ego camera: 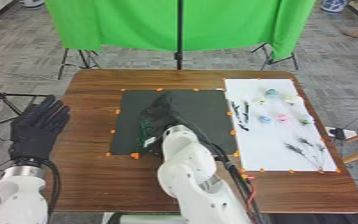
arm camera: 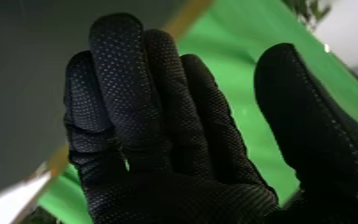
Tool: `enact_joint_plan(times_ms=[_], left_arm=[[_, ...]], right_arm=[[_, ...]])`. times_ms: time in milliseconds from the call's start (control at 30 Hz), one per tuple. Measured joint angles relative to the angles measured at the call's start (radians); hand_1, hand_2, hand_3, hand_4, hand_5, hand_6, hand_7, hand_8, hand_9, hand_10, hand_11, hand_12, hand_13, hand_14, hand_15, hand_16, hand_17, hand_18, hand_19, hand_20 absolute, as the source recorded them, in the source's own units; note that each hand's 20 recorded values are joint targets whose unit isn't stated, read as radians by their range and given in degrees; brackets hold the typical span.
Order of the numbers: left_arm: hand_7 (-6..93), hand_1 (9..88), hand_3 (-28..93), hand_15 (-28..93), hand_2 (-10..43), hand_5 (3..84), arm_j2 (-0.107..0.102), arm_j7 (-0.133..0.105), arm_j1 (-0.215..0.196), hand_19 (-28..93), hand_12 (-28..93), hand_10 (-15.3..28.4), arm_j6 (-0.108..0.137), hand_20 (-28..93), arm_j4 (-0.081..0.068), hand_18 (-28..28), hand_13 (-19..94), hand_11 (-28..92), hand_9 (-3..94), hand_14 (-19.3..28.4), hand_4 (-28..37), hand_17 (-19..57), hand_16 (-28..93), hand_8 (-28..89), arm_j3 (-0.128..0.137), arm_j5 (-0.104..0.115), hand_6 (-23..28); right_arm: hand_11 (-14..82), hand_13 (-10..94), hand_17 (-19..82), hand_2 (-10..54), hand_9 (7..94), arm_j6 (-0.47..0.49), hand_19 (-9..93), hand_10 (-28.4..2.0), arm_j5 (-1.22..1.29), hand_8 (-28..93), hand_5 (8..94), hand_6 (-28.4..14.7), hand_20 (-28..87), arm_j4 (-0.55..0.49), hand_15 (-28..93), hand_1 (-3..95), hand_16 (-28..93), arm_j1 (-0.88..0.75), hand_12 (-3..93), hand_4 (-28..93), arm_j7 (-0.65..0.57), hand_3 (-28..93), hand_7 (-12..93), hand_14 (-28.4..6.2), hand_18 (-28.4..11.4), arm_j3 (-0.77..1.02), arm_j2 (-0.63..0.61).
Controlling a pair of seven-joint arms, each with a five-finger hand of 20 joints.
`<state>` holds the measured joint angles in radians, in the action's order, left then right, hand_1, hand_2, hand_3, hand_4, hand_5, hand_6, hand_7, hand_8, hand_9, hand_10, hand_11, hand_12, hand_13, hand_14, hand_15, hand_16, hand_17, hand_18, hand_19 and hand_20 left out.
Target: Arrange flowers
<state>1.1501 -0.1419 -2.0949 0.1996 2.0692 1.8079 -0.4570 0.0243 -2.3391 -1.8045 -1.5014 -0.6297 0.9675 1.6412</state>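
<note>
In the head view, my right hand (ego camera: 161, 111) is over the dark mat (ego camera: 209, 102), with a small green leafy sprig beside it. My left hand (ego camera: 39, 125) is at the table's left edge, fingers straight. On the white sheet (ego camera: 251, 162) lie small flowers: a teal one (ego camera: 271, 93), a blue one (ego camera: 264, 119), a pink one (ego camera: 282, 118) and several pale ones. Dark thin pieces (ego camera: 240, 112) line the sheet's left side; dark sprigs (ego camera: 309, 149) are nearer its front. The right wrist view has my right hand (arm camera: 171, 192) open, fingers straight, thumb apart, holding nothing.
Orange markers run along the edges of the mat and sheet on the brown wooden table (ego camera: 95, 192). A green cloth (ego camera: 127, 25) hangs behind the table, with a black stand (ego camera: 179, 55) before it. Dark cables run along my right arm.
</note>
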Motion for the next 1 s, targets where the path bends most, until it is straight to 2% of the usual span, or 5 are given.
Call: enact_joint_plan(times_ms=[167, 400, 567, 833, 1000], left_arm=[[8.7, 28.9, 75, 35, 12.5, 45.7, 0.014, -0.003, -0.032, 29, 12, 14.2, -0.004, 15, 0.019, 13.9, 30, 16, 38.6, 14.6, -23.9, -2.7, -6, -8, 0.026, 0.0, 9.5], [8.9, 29.4, 75, 32, 13.5, 46.5, 0.022, -0.004, -0.048, 28, 11, 13.0, -0.004, 15, 0.025, 13.5, 31, 16, 40.4, 13.3, -24.4, -2.2, -7, -8, 0.034, 0.0, 9.0], [9.0, 29.6, 75, 32, 13.4, 46.4, 0.026, -0.002, -0.063, 28, 11, 13.0, -0.004, 15, 0.036, 13.5, 31, 16, 40.2, 13.2, -24.3, -2.3, -6, -8, 0.055, -0.003, 9.0], [9.0, 30.1, 75, 32, 13.0, 46.3, 0.029, -0.006, -0.077, 29, 12, 13.2, -0.003, 15, 0.039, 13.5, 31, 16, 40.0, 13.4, -23.9, -2.4, -6, -8, 0.065, 0.003, 9.1], [9.0, 30.6, 75, 32, 12.7, 46.3, 0.032, -0.006, -0.081, 29, 12, 13.4, 0.002, 15, 0.044, 13.6, 31, 17, 39.9, 13.5, -23.8, -2.5, -6, -8, 0.065, 0.003, 9.2]], right_arm=[[16.8, 59, 27, -9.4, 60.9, -0.045, 77, -24.8, 0.003, -9, 55.5, -12.8, 22, -0.167, 49, 39.8, 16, -0.022, 15.3, -21, -0.013, 75, 10, -20.4, -28.4, 0.138, -0.147], [16.4, 58, 27, -9.5, 61.4, -0.035, 76, -22.2, -0.004, -9, 58.5, -10.6, 21, -0.349, 46, 45.1, 15, -0.178, 14.9, -25, -0.137, 75, 12, -18.5, -26.9, 0.479, -0.391], [15.3, 50, 24, -9.5, 56.5, -0.039, 76, -23.8, 0.015, -9, 56.3, -10.9, 22, -0.422, 46, 43.2, 15, -0.381, 15.2, -27, -0.167, 74, 11, -20.6, -27.4, 0.722, -0.495], [17.2, 46, 24, -9.5, 56.5, 0.31, 76, -24.1, 0.004, -9, 61.6, -10.9, 23, -0.391, 47, 43.3, 15, -0.495, 17.3, -28, -0.182, 72, 13, -21.6, -27.6, 0.825, -0.552], [21.2, 46, 24, -9.5, 57.5, 0.331, 77, -23.4, 0.002, -9, 65.1, -10.0, 25, -0.367, 49, 45.5, 16, -0.488, 19.4, -28, -0.201, 73, 15, -21.4, -27.3, 0.811, -0.549]])
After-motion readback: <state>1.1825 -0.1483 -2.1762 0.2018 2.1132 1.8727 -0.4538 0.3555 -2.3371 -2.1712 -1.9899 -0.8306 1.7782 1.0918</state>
